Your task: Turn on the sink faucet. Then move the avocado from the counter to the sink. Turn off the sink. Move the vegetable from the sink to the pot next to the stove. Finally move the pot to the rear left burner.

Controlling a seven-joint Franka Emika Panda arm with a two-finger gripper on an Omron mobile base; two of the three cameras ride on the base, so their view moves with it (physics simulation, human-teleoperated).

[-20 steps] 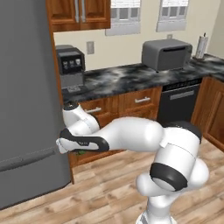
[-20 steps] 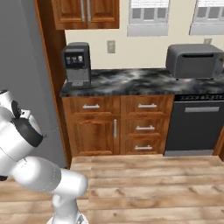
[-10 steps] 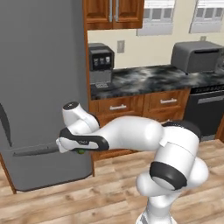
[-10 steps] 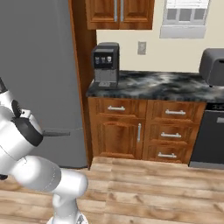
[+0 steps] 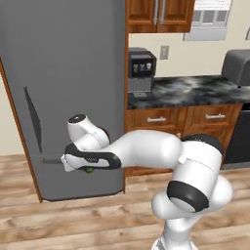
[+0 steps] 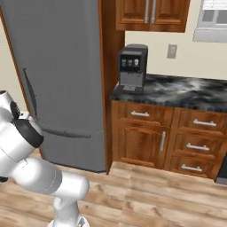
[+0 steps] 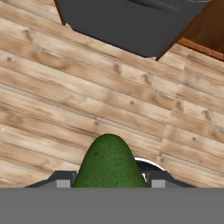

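The claw (image 7: 109,186) is clenched on the avocado (image 7: 109,164), whose green tip sticks out between the fingers above the wooden floor (image 7: 52,100). From the left base camera, the avocado (image 5: 89,170) shows as a small green patch under the hand, low in front of the grey fridge (image 5: 63,73). Beyond, to the right, a coffee machine (image 5: 140,73) stands on the dark marbled bench (image 5: 195,90) over wooden drawers (image 5: 156,118), with wooden cabinets (image 5: 158,12) above.
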